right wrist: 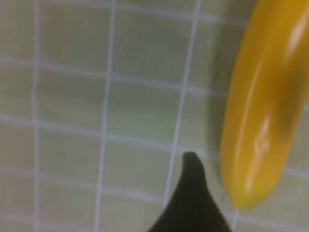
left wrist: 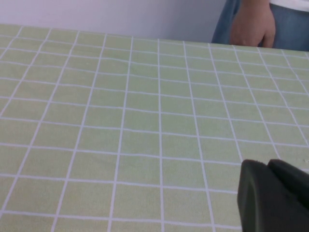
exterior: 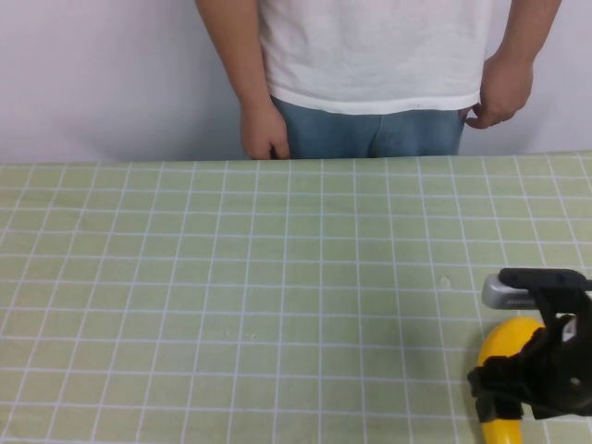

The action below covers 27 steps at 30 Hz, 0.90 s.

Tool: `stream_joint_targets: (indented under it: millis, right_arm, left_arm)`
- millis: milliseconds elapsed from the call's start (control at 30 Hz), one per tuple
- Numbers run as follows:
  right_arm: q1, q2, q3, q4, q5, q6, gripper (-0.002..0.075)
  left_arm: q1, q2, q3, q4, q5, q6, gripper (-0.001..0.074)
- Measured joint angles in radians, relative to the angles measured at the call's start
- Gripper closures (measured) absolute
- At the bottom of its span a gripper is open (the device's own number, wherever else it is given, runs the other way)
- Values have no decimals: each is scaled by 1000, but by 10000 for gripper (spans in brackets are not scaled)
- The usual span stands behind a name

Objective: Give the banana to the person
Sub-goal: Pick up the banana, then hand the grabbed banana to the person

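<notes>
The banana (exterior: 506, 348) is glossy yellow and lies on the green checked tablecloth at the near right. It also shows in the right wrist view (right wrist: 263, 106). My right gripper (exterior: 520, 387) is low over it, open. One black finger (right wrist: 192, 193) stands just beside the banana's end without touching it; the other finger is out of view. The person (exterior: 370, 55) in a white t-shirt and jeans stands behind the far edge, both hands down at the sides. My left gripper (left wrist: 264, 166) is shut and empty, well up over the cloth; it is out of the high view.
The green checked tablecloth (exterior: 259, 296) covers the whole table. The person's hand (left wrist: 251, 24) hangs at the far edge (exterior: 277, 160) of the table. A pale wall is behind.
</notes>
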Motion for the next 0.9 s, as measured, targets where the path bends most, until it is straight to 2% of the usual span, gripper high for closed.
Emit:
stream_joint_targets:
  millis: [333, 367, 467, 633, 767, 900]
  right_arm:
    - [0, 191, -2, -31, -133, 4, 298]
    - [0, 204, -2, -31, -135, 4, 328]
    - [0, 217, -2, -33, -135, 0, 488]
    - [0, 206, -39, -48, -84, -46, 480]
    - [0, 140, -108, -124, -47, -75, 480]
    - [0, 53, -202, -194, -24, -212, 480]
  left_arm:
    - [0, 0, 0, 0, 0, 0, 738]
    - [0, 0, 0, 0, 0, 0, 738]
    - [0, 0, 0, 0, 0, 0, 738]
    - [0, 0, 0, 0, 0, 0, 738]
    - [0, 0, 0, 0, 0, 0, 738]
    - [0, 0, 0, 0, 0, 0, 738]
